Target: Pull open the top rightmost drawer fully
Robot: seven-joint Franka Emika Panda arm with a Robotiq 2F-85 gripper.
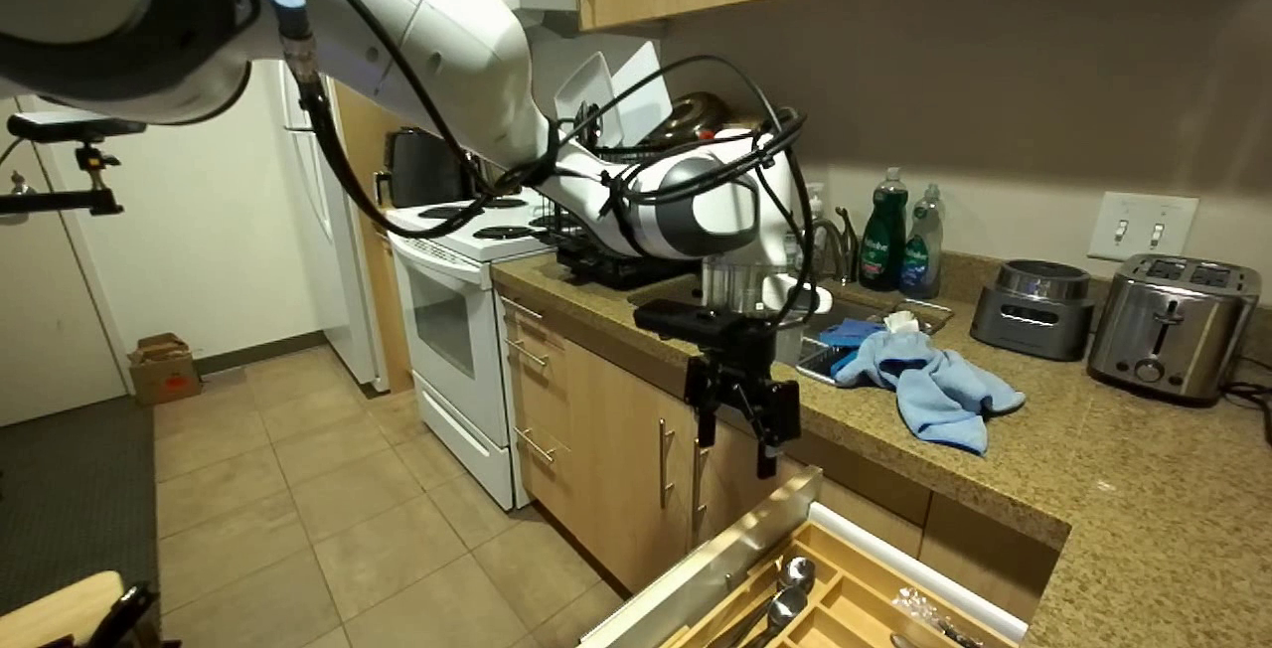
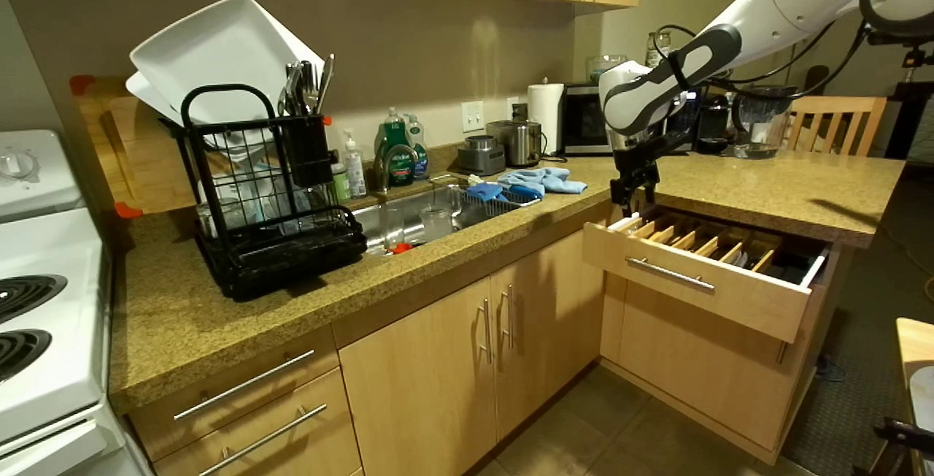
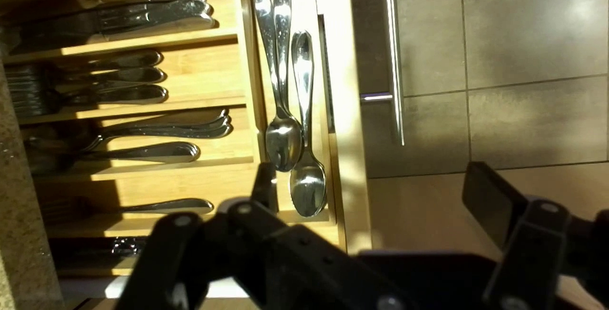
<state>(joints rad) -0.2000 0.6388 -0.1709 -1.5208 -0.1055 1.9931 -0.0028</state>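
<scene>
In an exterior view, the top rightmost drawer [image 1: 715, 567] stands well out, with the fingers [image 1: 767, 459] low at its far end; much of the pull is probably still to come, best done level and straight outward, without pressing down. In an exterior view, the handle [image 2: 670, 273] sits near the middle of the front panel [image 2: 737, 304], while the fingers are at one end of it, so an off-centre tug might make the drawer bind; slow, even effort nearer the middle, until it stops, should serve better. Its rear lies hidden beneath the worktop [image 2: 788, 184], so some travel may remain. In the wrist view the fingers are spread wide and hold nothing: the front panel runs between them, one finger seemingly above the tray [image 3: 166, 186] just beside the spoons [image 3: 308, 188], its mate beyond the panel's outer face; whether either touches, I cannot tell.
</scene>
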